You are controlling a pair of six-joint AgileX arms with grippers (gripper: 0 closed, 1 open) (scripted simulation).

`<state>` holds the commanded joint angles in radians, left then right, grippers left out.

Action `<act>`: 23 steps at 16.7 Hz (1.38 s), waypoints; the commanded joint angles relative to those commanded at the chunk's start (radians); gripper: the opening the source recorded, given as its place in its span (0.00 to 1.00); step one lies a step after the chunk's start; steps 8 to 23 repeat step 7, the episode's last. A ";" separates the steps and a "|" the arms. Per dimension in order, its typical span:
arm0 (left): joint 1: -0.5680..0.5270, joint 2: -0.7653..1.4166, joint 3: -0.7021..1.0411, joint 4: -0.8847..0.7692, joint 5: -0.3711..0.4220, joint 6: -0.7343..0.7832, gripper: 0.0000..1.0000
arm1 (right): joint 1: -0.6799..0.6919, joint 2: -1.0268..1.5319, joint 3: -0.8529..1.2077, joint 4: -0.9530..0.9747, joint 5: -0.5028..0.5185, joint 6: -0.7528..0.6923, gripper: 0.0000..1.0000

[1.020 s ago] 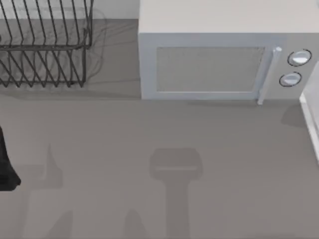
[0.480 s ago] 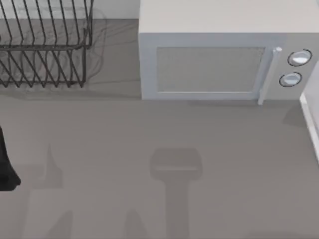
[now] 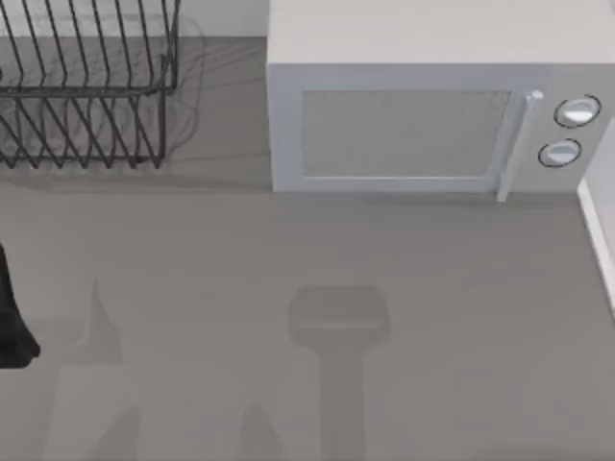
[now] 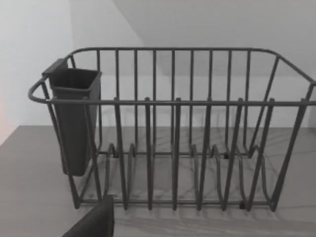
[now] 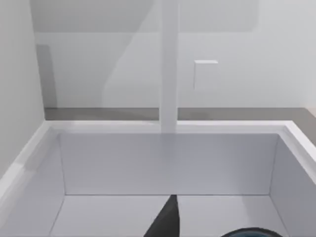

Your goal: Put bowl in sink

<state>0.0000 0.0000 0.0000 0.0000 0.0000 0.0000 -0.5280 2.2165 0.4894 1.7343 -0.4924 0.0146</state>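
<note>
The grey table (image 3: 192, 250) is bare across its near and middle stretch, with only soft shadows lying on it. At its left edge a dark piece of the left arm (image 3: 12, 327) reaches in. Along the right edge runs the white rim of the sink (image 3: 598, 240). At the far edge stand a white microwave (image 3: 423, 106), door closed, and a wire rack (image 3: 86, 96) in the far left corner.

The left wrist view looks level into the rack from its near side. There a dark holder (image 4: 74, 118) hangs at one end, and pale walls stand behind. A dark part of the left gripper (image 4: 94, 224) juts in close to the camera; I cannot tell how its jaws stand.

The right wrist view looks down into the white sink basin, with a white post (image 5: 169, 64) rising at its far rim. The right gripper (image 5: 165, 219) hangs over the basin floor, jaw state not to be told. Just beside it a sliver of the bowl (image 5: 252, 232) shows inside the sink.
</note>
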 joint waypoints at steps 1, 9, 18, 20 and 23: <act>0.000 0.000 0.000 0.000 0.000 0.000 1.00 | 0.000 0.000 0.000 0.000 0.000 0.000 0.98; 0.000 0.000 0.000 0.000 0.000 0.000 1.00 | 0.000 0.000 0.000 0.000 0.000 0.000 1.00; 0.000 0.000 0.000 0.000 0.000 0.000 1.00 | 0.000 0.000 0.000 0.000 0.000 0.000 1.00; 0.000 0.000 0.000 0.000 0.000 0.000 1.00 | 0.000 0.000 0.000 0.000 0.000 0.000 1.00; 0.000 0.000 0.000 0.000 0.000 0.000 1.00 | 0.000 0.000 0.000 0.000 0.000 0.000 1.00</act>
